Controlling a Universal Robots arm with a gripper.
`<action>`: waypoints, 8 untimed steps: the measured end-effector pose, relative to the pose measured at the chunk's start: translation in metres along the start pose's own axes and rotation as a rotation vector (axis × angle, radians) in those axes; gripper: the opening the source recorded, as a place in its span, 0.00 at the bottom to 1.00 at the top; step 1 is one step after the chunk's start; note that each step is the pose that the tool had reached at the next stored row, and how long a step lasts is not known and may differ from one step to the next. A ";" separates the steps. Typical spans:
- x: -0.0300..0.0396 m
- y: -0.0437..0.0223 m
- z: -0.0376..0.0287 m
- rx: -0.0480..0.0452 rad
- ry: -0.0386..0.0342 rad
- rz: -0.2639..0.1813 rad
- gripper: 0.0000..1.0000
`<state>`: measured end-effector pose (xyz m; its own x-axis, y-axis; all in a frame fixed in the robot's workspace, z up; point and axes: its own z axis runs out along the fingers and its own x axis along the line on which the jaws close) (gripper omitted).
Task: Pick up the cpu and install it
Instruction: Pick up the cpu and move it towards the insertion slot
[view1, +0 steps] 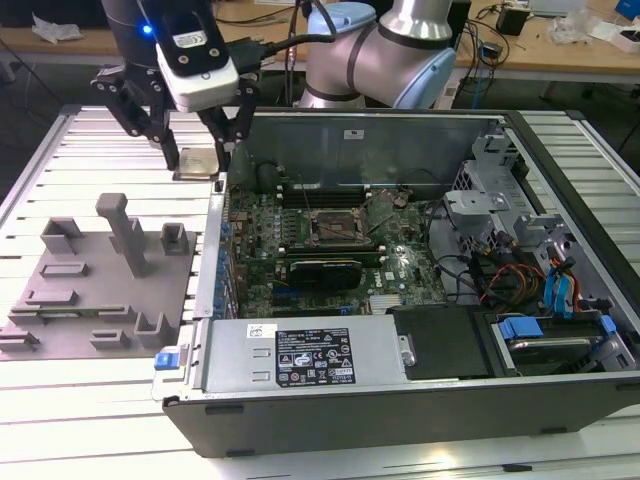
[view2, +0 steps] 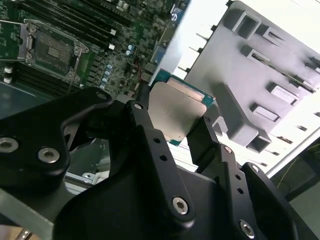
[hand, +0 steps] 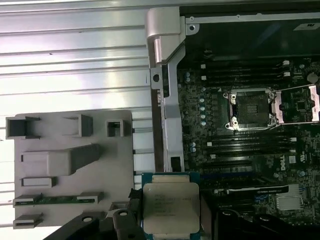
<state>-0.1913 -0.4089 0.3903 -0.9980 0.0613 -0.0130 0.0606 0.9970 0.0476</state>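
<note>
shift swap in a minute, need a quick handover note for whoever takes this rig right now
Gripper: holding the cpu up in the air.
Cpu: silver side up, above the slatted table, just outside the computer case and beside the grey fixture plate. It is lifted.
Socket: on the motherboard inside the case, open and empty.
Done: gripper is at the cpu.
Left: cpu is not yet in the socket.

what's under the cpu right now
The slatted metal table shows around the cpu, next to the computer case. The patch directly beneath is covered by the cpu itself, but it does not rest there.
</note>
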 end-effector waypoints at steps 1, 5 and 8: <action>-0.0029 0.0002 0.0000 0.0001 0.0000 0.000 0.55; -0.0111 0.0007 0.0001 0.0001 0.0000 0.000 0.55; -0.0163 0.0010 0.0002 0.0001 0.0000 0.000 0.55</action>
<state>-0.1750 -0.4090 0.3903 -0.9980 0.0612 -0.0130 0.0606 0.9970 0.0475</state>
